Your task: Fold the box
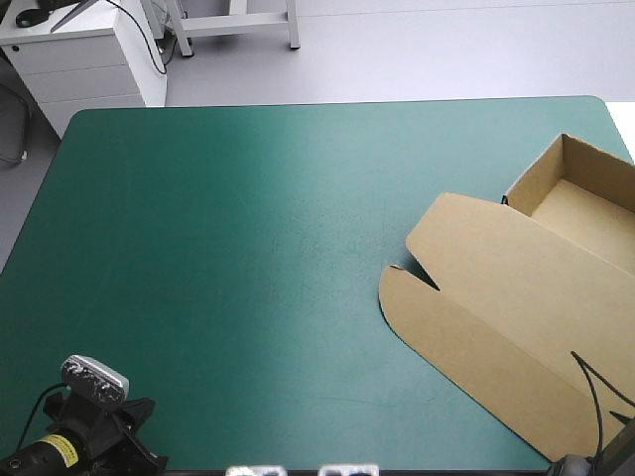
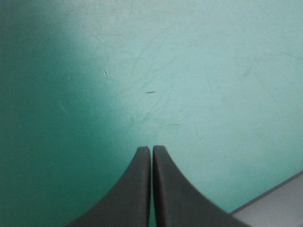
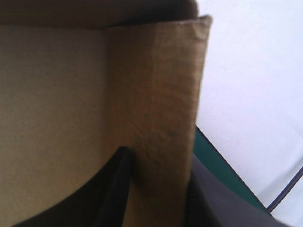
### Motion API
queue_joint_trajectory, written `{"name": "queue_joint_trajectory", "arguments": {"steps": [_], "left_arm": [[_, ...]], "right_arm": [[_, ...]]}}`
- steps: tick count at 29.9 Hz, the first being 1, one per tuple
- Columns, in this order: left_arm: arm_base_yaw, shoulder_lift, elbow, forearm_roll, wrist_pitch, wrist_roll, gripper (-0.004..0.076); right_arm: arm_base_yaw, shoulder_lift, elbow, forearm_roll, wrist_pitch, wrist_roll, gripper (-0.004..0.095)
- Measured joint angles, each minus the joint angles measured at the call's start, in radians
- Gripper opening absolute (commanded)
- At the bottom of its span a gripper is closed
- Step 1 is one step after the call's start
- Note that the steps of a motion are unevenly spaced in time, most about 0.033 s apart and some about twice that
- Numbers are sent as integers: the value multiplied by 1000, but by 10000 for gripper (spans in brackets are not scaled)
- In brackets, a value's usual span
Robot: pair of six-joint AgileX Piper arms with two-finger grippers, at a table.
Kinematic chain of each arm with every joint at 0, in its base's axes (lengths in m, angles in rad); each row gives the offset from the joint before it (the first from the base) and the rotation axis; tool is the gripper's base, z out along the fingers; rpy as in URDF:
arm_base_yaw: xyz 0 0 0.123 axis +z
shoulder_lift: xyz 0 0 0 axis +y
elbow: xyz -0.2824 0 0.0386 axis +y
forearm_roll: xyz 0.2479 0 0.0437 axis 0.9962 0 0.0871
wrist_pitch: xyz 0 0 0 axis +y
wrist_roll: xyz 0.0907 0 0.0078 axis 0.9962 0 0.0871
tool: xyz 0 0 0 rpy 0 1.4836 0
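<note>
Since the box (image 1: 536,263), an open tray with its lid (image 1: 466,297) flat at the right edge of the teal-green cover (image 1: 248,248), looks light and stiff, an upright wall (image 3: 156,80) seems the best hold: the right gripper (image 3: 158,158) is opening at one; the left gripper (image 2: 151,150) has its fingers pressed together, empty

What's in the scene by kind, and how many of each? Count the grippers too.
box: 1 (brown, an open tray with the lid flat)
grippers: 2 (left gripper shut on nothing over the bare cover; right gripper opening at a wall of the box)
Total: 3
</note>
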Motion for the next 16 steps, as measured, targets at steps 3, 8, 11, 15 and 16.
{"name": "queue_joint_trajectory", "arguments": {"steps": [3, 8, 11, 15, 16], "left_arm": [[0, 0, 0, 0, 0, 0, -8], [0, 0, 0, 0, 0, 0, -8], [0, 0, 0, 0, 0, 0, -8], [0, 0, 0, 0, 0, 0, -8], [0, 0, 0, 3, 0, 0, -8]], "right_arm": [[0, 0, 0, 1, 1, 0, 378], [0, -33, 0, 1, 1, 0, 378], [0, -84, 0, 2, 1, -5, 377], [0, -160, 0, 8, 3, -8, 377], [0, -188, 0, 19, 4, -14, 377]]}}
